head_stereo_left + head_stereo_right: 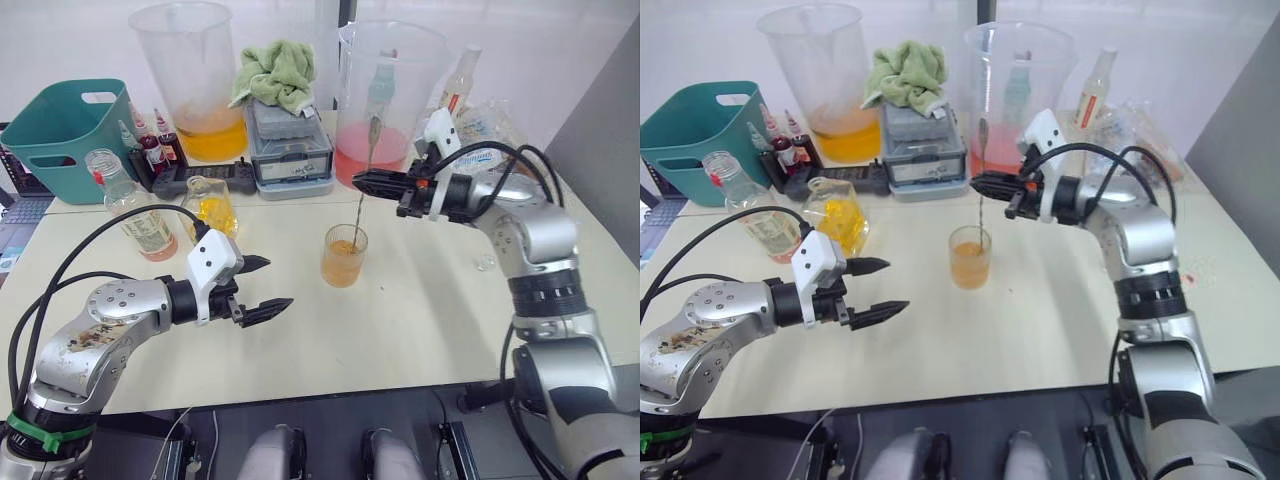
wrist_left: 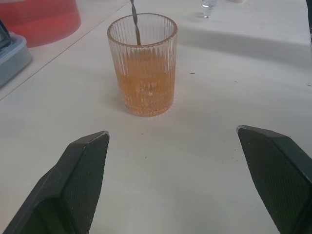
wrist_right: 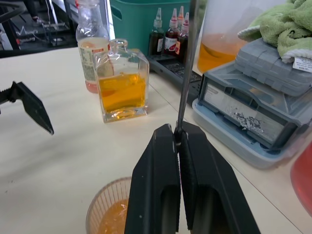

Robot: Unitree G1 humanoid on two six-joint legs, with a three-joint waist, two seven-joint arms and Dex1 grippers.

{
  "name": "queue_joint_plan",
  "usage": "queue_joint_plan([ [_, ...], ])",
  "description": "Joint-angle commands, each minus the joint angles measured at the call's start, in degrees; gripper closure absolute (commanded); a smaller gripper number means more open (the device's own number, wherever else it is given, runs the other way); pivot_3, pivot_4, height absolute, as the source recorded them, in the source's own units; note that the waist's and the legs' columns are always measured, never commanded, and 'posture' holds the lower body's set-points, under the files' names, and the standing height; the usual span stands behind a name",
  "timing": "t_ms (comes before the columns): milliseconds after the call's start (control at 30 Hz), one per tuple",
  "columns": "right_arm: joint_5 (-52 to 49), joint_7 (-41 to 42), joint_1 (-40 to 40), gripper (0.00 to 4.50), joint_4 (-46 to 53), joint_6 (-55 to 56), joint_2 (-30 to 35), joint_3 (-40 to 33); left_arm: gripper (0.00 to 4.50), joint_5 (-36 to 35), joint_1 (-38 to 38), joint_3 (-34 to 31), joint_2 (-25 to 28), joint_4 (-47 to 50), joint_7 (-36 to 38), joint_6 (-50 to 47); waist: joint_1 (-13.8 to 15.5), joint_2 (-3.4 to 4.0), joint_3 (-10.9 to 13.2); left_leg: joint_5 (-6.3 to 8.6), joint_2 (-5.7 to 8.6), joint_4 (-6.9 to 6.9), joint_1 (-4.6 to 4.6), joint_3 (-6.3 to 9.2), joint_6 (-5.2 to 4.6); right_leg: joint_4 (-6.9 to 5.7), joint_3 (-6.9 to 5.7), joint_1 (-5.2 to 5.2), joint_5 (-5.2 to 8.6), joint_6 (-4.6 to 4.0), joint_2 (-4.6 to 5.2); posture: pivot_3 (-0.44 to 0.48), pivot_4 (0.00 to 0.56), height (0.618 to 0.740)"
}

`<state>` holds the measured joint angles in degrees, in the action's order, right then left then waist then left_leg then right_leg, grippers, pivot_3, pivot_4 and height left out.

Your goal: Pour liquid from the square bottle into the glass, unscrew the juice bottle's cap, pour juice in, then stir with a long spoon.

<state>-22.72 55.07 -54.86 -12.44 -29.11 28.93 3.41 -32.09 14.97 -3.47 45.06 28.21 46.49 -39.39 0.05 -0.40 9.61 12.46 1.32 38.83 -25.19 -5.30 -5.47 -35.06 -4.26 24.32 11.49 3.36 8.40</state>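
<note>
The ribbed glass (image 1: 344, 256) stands mid-table, about half full of orange liquid. The long spoon (image 1: 361, 215) stands almost upright with its lower end in the glass. My right gripper (image 1: 357, 183) is shut on the spoon's shaft above the rim, as the right wrist view shows (image 3: 175, 132). My left gripper (image 1: 264, 286) hovers open just left of the glass, with nothing between its fingers. The square bottle (image 1: 210, 208), holding yellow liquid, stands back left with the juice bottle (image 1: 140, 218) beside it. I can faintly pick out the cap on the table at the right, beside my right arm.
A teal basket (image 1: 60, 130) sits far left with dropper bottles (image 1: 150, 142) beside it. Two big measuring jugs (image 1: 190, 70) (image 1: 390, 90) flank a grey box (image 1: 290, 150) topped by a green towel. A small clear piece (image 1: 485, 263) lies right of the glass.
</note>
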Motion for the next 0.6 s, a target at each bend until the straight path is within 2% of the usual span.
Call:
queue_joint_plan([
  [33, 0.7, -0.4, -2.2, 4.5, 0.4, 2.9, 0.3, -2.0, 0.06, -0.3, 0.7, -0.9, 0.0, 1.0, 0.2, 1.1, 0.2, 0.0, 0.0, 0.0, 0.0, 0.0, 0.0, 0.01, 0.0, 0.0, 0.0, -0.01, 0.0, 0.0, 0.0, 0.0, 0.15, 0.74],
  [133, -1.1, -3.4, -2.8, 4.5, 0.6, 3.9, -5.5, -2.4, 0.06, -0.4, 0.6, -1.0, -0.1, 1.5, -0.1, 0.8, -0.1, 0.0, 0.0, 0.01, 0.0, 0.0, 0.0, 0.01, 0.0, 0.0, 0.0, -0.04, 0.0, 0.0, 0.0, 0.0, 0.15, 0.74],
  [267, -2.5, -4.0, -1.8, 4.5, 3.7, 2.2, -9.0, -2.2, 0.06, -0.4, 0.7, -1.0, -0.2, 1.7, -0.3, 0.6, -0.4, 0.0, 0.0, -0.01, -0.04, -0.05, 0.0, 0.01, 0.03, -0.15, 0.0, 0.01, -0.01, -0.01, -0.05, 0.0, 0.15, 0.74],
  [600, -6.1, -2.6, -0.2, 4.5, 9.5, -4.8, -8.7, -2.0, 0.06, -0.3, 1.1, -0.4, -0.5, 1.5, -0.3, 0.7, -0.6, 0.0, 0.0, -0.01, -0.03, -0.04, 0.0, 0.02, 0.04, -0.13, 0.0, 0.0, -0.01, -0.01, -0.05, 0.0, 0.15, 0.74],
])
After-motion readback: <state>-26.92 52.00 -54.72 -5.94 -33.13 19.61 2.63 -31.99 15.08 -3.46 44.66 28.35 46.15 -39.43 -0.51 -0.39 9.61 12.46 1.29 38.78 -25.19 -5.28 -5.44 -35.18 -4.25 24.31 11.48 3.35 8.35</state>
